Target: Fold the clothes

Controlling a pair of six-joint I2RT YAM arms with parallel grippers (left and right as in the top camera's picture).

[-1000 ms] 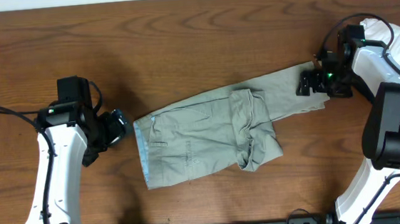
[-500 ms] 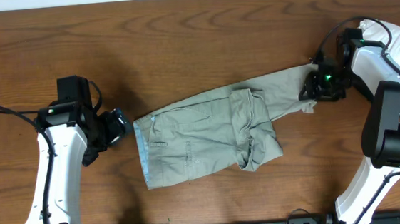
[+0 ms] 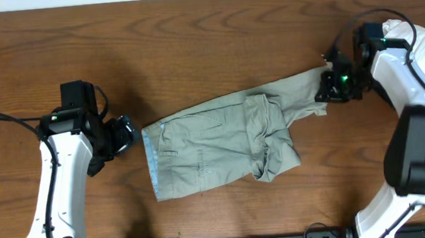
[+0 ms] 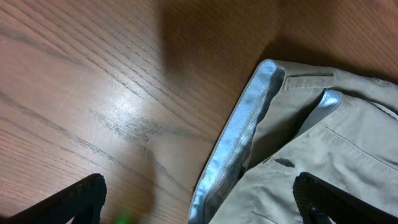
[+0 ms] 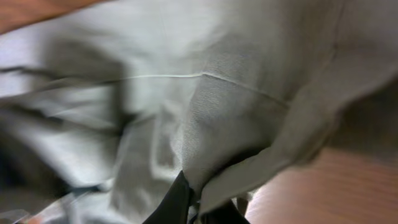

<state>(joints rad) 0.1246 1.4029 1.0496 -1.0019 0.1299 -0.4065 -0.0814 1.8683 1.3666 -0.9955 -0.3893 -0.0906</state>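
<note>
Since a second earlier, the right gripper had pinched shut on the hem end of the stretched leg of the trousers. That end, which had trailed past the fingers toward the right, was now gathered up short at the jaws. The trousers lay near the middle of the wooden table. Their long axis ran left to right and rose a little toward the far edge at the right end. The waistband pointed left, just beside the left gripper, and the legs pointed right. One leg reached out to the right gripper; the other was doubled back in a rumpled fold over the seat, with a stitched pocket showing on the flat part. The left gripper's jaws stood wide apart over bare wood, holding nothing. In the left wrist view a small stitched tab near the waistband carried marks too faint to read. The cloth was a soft, matte, light khaki weave with raised seams, and the turned-out waistband lining showed as a shiny, ribbed, silvery-blue strip. In the right wrist view the fabric bunched in loose, blurred folds around the dark fingertips, with one fine seam line crossing it. The table was brown with a strong grain.
</note>
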